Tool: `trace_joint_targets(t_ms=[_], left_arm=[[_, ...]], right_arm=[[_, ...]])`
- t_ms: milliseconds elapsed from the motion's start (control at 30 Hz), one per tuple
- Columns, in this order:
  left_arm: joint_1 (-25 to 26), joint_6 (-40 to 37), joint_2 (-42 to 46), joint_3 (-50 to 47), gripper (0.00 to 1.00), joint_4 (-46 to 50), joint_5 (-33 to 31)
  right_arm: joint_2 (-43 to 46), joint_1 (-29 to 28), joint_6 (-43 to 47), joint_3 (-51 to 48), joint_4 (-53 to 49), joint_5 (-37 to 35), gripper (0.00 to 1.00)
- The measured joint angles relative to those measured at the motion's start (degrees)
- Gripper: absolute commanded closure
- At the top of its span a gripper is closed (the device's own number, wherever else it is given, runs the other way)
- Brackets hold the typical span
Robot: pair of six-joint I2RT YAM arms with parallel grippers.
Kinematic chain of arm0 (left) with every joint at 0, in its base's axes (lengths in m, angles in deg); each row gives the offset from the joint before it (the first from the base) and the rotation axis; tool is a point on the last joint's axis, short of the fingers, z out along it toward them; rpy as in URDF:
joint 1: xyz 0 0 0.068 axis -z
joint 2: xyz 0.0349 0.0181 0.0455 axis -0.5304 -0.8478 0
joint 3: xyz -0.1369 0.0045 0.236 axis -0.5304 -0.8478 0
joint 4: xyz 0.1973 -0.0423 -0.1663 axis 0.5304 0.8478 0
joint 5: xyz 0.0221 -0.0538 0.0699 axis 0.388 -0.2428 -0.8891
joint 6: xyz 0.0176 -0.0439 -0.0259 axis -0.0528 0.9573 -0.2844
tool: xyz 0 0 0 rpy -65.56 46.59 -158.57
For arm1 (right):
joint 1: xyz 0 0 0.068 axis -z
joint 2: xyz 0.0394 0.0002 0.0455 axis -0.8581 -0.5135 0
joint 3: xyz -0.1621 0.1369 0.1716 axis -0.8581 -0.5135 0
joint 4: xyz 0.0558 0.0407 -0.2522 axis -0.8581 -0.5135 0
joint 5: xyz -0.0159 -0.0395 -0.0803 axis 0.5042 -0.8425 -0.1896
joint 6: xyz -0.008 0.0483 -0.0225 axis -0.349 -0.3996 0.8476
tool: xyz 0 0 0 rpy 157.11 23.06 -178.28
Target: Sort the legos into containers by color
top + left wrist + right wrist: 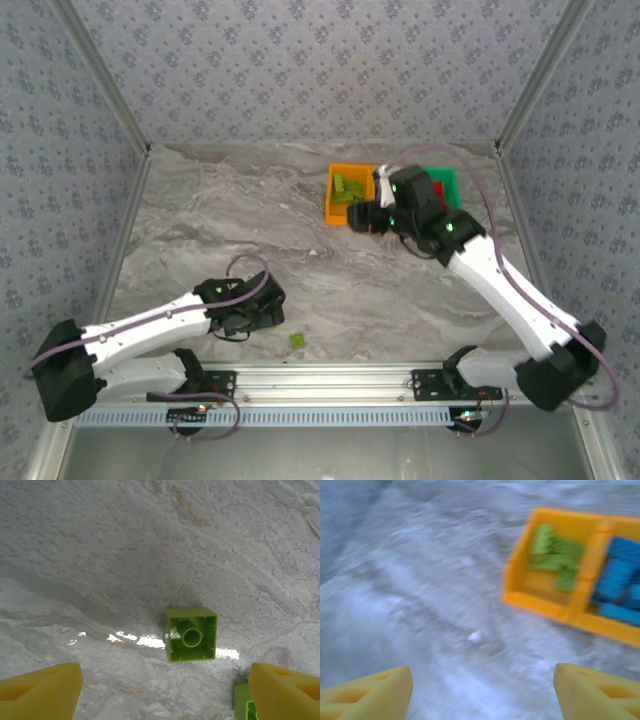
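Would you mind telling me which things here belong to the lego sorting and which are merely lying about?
Belongs: upturned lime brick; another lime brick near it; one orange bin, holding green bricks; other orange bin, holding blue bricks; green bin.
Not part: marble tabletop; patterned walls; metal rail.

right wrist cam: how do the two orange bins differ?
Contents: the green-brick bin holds lime green legos; the blue-brick bin holds blue legos.
Position: the green-brick bin sits left in that view, with bare table beside it; the blue-brick bin sits right, cut off by the frame edge.
Shared: both are orange and open-topped, and stand side by side with their walls together.
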Motion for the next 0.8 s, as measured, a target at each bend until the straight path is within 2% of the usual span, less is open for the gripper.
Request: trace_joint_targets(t_ms=[133,233,333,533,700,800], left_arm=[[0.00,0.52,-3.19,-1.53,0.15,-5.20,0.44],[0.00,0.31,-6.43,-2.27,0.18,-8.52,1.86],[0.00,-0.07,-10.12,-2.25,0.25,-10.54,2.32],[-0.02,-1.33,-15.17,-1.09,0.52,-9.92,2.49],[0.00,-2.05,-15.96,0.28,0.82,-10.05,2.69],[0.00,-3.72,-15.96,1.95,0.87,-9.70,2.69]], right_arm=[[5.01,-6.19,-1.66,-7.10,-4.13,6.75,0.13],[3.69,-9.75,-2.58,-10.03,-9.46,10.86,0.11],[2.23,-12.48,-2.93,-11.15,-13.81,13.38,0.11],[1.60,-14.23,-3.80,-11.76,-16.50,14.73,0.11],[0.94,-14.23,-4.42,-11.76,-16.55,14.56,0.12],[0.17,-14.23,-4.68,-11.76,-16.63,13.97,0.12]])
